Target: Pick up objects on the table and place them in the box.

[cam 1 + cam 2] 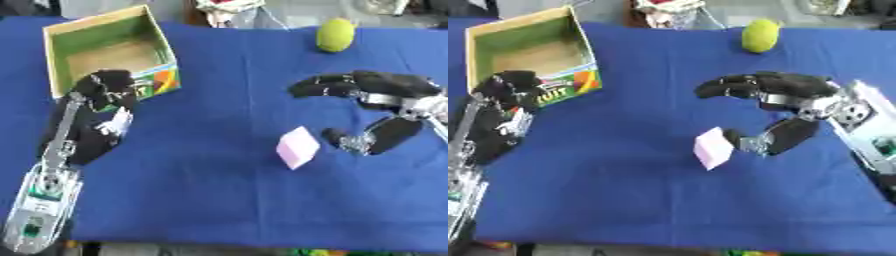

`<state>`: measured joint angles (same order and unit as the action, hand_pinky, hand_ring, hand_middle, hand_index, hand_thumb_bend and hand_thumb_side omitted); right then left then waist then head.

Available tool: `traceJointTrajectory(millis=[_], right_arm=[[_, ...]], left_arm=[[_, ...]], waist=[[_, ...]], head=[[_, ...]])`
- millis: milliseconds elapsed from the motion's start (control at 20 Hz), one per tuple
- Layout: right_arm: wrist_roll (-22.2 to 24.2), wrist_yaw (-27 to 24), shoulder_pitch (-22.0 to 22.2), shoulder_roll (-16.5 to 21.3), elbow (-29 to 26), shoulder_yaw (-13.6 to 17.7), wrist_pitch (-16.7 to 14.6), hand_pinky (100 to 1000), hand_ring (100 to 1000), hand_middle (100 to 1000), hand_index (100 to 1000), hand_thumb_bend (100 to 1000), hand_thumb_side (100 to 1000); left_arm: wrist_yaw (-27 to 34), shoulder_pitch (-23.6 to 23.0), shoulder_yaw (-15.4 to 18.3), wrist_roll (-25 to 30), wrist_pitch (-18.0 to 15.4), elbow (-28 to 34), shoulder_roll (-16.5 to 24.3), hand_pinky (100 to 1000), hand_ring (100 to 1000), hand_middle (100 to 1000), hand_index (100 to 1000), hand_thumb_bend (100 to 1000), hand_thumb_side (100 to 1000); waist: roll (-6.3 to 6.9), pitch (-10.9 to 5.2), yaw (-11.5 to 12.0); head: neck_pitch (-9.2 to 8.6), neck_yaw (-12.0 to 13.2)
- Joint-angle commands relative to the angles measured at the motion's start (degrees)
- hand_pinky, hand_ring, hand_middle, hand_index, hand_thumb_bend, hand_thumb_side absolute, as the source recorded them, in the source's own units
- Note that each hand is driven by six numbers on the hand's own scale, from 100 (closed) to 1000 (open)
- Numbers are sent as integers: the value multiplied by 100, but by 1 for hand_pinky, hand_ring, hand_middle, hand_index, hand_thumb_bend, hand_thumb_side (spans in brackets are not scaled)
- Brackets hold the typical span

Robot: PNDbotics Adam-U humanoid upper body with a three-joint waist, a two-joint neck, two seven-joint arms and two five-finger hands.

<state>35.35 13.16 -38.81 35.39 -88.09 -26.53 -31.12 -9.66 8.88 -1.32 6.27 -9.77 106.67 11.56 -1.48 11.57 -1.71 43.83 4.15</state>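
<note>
In the left eye view, the desk (219,200) is covered in blue cloth. A pink block (297,147) lies on it right of centre, tilted, with its long axis running from the near left to the far right. The right hand (385,100) hangs just to the right of the block, spread wide: its fingers (319,86) reach out to the left on the far side of the block, while the thumb curls in low, its tip just beside the block's right edge. Nothing is held. The box (109,50), open-topped with a green inner wall, stands at the far left corner. The left hand (101,107) sits against the box's near wall, fingers curled in with nothing visibly held. A yellow-green oval fruit rests at the far edge, well apart from both hands.

In the right eye view, the same layout shows with the block (711,148) closer to the thumb, which looks to be touching or nearly touching its right face; which of the two cannot be told. The right hand (785,97) is plainly the nearer one. The block lies to the left and near side of its palm, so the coming move likely turns on bringing the fingers down over the block's far-left face to close against the thumb across the short axis.
</note>
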Motion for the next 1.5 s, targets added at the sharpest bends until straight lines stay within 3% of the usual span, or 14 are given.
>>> traceJointTrajectory(millis=[50,650,1500], right_arm=[[1331,95,-97,31,80,-3,-1293,1000,1000,958,1000,100,701],[1417,315,-21,-8,455,-115,-1397,1000,1000,952,1000,100,780],[1388,637,124,52,683,-160,-1511,1000,1000,951,1000,100,807]], left_arm=[[-2,32,-10,15,0,55,117,510,658,649,769,224,448],[-8,31,-9,20,4,47,122,510,658,649,769,224,450],[-10,35,-15,32,0,37,128,511,657,649,770,222,451]], waist=[[0,-104,4],[-27,-92,30],[-33,-91,32]], head=[[29,-3],[29,-9],[29,-15]])
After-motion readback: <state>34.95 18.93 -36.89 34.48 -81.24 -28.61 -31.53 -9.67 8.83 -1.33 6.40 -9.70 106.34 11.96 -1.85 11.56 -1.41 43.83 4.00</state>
